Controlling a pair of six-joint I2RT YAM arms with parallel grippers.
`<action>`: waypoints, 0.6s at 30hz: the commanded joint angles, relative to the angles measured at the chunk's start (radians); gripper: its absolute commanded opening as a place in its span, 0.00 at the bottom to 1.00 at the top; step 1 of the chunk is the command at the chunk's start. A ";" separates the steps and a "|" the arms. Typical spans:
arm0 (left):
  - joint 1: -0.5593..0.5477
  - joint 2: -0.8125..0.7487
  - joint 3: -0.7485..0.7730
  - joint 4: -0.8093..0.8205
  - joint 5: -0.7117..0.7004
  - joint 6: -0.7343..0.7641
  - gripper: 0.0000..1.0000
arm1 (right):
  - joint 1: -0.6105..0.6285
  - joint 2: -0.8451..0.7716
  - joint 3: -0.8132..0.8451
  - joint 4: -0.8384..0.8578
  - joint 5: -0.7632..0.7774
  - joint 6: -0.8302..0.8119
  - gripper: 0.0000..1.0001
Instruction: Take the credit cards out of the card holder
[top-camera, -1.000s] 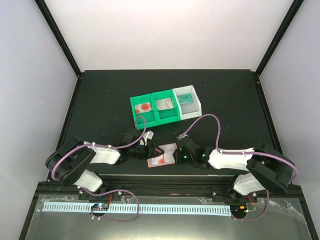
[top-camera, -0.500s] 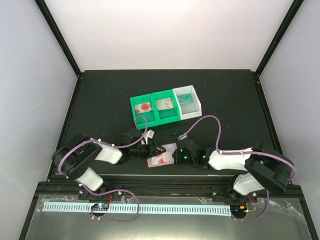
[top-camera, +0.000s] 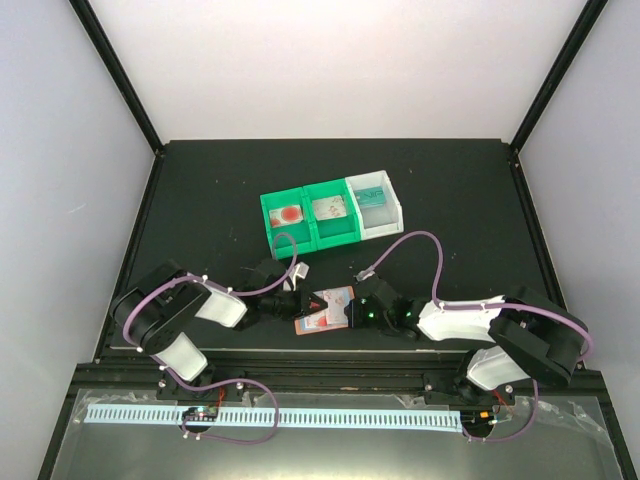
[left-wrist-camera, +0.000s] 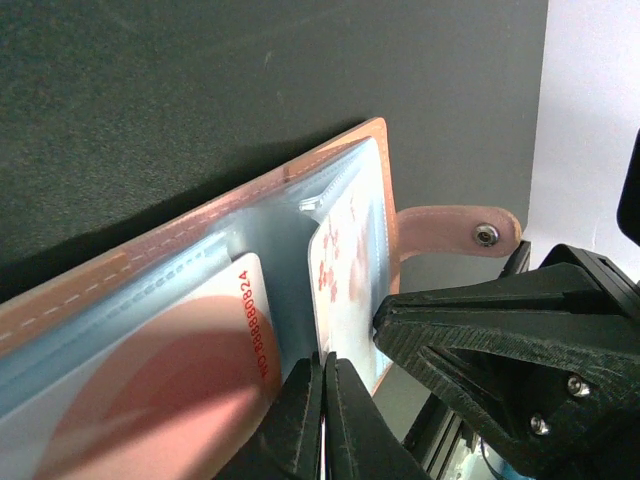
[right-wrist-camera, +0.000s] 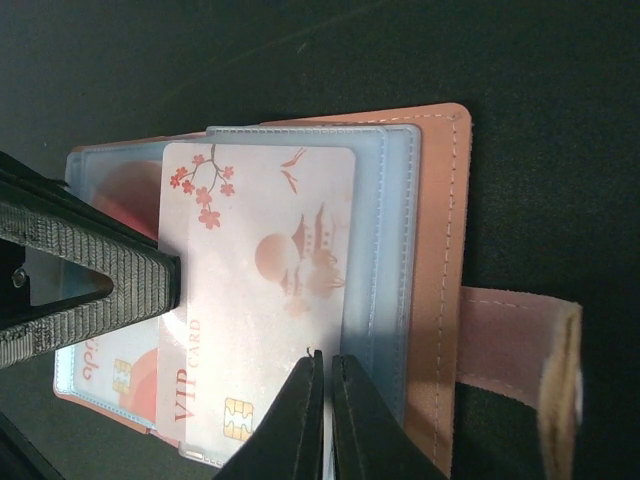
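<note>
The open card holder (top-camera: 322, 312) lies near the table's front edge, salmon border and pale blue pockets up, its tab (right-wrist-camera: 515, 345) to one side. A white credit card with red blossom print and "VIP CARD" (right-wrist-camera: 260, 270) sticks out of a pocket; it also shows in the left wrist view (left-wrist-camera: 345, 270). A second card with a red disc (left-wrist-camera: 190, 370) sits in the neighbouring pocket. My left gripper (left-wrist-camera: 323, 362) is shut on the white card's edge. My right gripper (right-wrist-camera: 322, 365) is shut on the card holder's blue pocket leaf at the card's other edge. The two grippers face each other.
Two green trays (top-camera: 305, 232) and a white tray (top-camera: 391, 205) stand in a row behind the holder. They hold a card with a red mark (top-camera: 290, 214), a pale card (top-camera: 329, 209) and a teal card (top-camera: 372, 197). The table's front rail runs just below the grippers.
My left arm has folded up and drawn in toward the holder, its gripper edging right. The card holder and my right arm have stayed almost still.
</note>
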 joint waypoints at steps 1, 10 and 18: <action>-0.006 0.009 0.009 0.017 -0.004 0.013 0.02 | 0.006 0.007 -0.021 -0.024 0.007 0.006 0.04; -0.003 -0.027 0.002 -0.038 -0.017 0.047 0.02 | 0.006 0.007 -0.022 -0.045 0.031 0.014 0.03; 0.019 -0.084 -0.003 -0.110 -0.023 0.062 0.01 | 0.005 0.017 -0.009 -0.068 0.039 0.010 0.03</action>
